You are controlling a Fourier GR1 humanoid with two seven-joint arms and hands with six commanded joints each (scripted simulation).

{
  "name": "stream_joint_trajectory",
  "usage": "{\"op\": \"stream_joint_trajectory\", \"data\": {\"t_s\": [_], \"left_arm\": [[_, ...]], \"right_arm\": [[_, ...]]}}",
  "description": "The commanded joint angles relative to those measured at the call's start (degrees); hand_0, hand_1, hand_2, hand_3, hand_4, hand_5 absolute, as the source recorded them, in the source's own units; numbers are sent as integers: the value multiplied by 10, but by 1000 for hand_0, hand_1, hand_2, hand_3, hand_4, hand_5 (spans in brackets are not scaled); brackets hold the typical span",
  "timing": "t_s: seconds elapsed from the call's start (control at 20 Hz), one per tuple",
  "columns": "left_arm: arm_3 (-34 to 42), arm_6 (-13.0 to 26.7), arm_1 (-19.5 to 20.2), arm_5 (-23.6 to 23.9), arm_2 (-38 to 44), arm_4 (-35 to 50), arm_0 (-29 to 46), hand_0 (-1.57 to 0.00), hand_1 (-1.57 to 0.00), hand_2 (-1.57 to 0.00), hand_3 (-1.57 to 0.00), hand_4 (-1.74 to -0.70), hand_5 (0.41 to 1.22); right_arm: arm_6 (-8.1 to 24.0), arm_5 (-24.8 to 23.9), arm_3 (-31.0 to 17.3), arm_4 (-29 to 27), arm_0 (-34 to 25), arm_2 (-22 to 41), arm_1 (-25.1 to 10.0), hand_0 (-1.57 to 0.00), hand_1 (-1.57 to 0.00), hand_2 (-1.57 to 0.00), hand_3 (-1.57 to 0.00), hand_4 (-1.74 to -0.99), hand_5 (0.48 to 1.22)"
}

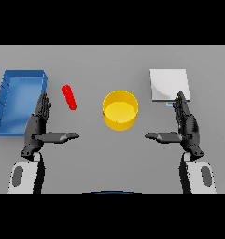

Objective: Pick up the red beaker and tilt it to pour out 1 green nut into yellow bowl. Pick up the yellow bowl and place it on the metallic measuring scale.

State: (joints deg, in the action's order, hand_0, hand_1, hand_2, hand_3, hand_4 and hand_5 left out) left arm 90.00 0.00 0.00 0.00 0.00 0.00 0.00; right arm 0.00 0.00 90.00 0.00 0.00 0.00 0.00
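The red beaker (69,97) shows as a slim red shape on the table, left of centre, its far end leaning left. A yellow bowl (120,109) stands in the middle, and I see nothing inside it. The metallic measuring scale (168,84) is a pale square plate at the back right. My left hand (38,127) hovers open just left of and nearer than the beaker, thumb pointing toward the centre. My right hand (186,125) is open too, in front of the scale's near edge, thumb pointing inward. Neither hand touches anything.
A blue tray (18,100) lies along the left side, right beside my left hand's fingertips. Bare grey table (112,154) stretches between the two hands in front of the bowl.
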Motion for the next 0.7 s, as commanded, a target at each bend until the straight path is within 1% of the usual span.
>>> {"op": "stream_joint_trajectory", "data": {"t_s": [0.0, 0.2, 0.25, 0.3, 0.35, 0.4, 0.45, 0.5, 0.55, 0.65], "left_arm": [[-1, 1, 0, 1, 1, 1, -1, 1, 1, 1, 1, -1204, 652], [-7, 3, 4, -1, 5, 3, -9, 1, 1, 1, 1, -1204, 652], [-9, -2, 4, 0, 6, 3, -8, 1, 1, 1, 1, -1204, 652], [14, -8, 21, -4, -12, -24, 8, 1, 1, 1, 1, -1204, 652], [31, -3, 30, -6, -26, -42, 19, 1, 1, 1, 1, -1207, 649], [54, -1, 34, -8, -36, -51, 36, 1, 1, 1, 1, -1212, 650], [56, 15, 38, -7, -40, -58, 30, 1, 1, 1, 1, -1218, 654], [63, 23, 39, -9, -45, -61, 36, 1, 1, 1, 1, -1223, 658], [69, 28, 41, -10, -48, -64, 40, 1, 1, 1, 1, -1224, 660], [76, 20, 42, -15, -56, -68, 45, 1, 1, 1, 1, -1230, 662]], "right_arm": [[1, -1, 0, 0, -1, 0, 0, 1, 1, 1, 1, -1245, 681], [2, -2, -4, 1, -6, 0, 1, 1, 1, 1, 1, -1245, 681], [2, -1, 1, -1, -2, 2, 3, 1, 1, 1, 1, -1245, 681], [-40, -12, 25, 57, 18, 25, -22, 1, 1, 1, 1, -1245, 681], [-54, -21, 37, 95, 30, 41, -34, 1, 1, 1, 1, -1242, 678], [-66, -25, 43, 119, 42, 53, -39, 1, 1, 1, 1, -1239, 679], [-58, -29, 58, 136, 42, 62, -42, 1, 1, 1, 1, -1235, 679], [-51, -31, 62, 144, 45, 67, -42, 1, 1, 1, 1, -1235, 678], [-55, -33, 67, 150, 51, 72, -40, 1, 1, 1, 1, -1235, 678], [-54, -25, 75, 144, 55, 71, -45, 1, 1, 1, 1, -1245, 681]]}}
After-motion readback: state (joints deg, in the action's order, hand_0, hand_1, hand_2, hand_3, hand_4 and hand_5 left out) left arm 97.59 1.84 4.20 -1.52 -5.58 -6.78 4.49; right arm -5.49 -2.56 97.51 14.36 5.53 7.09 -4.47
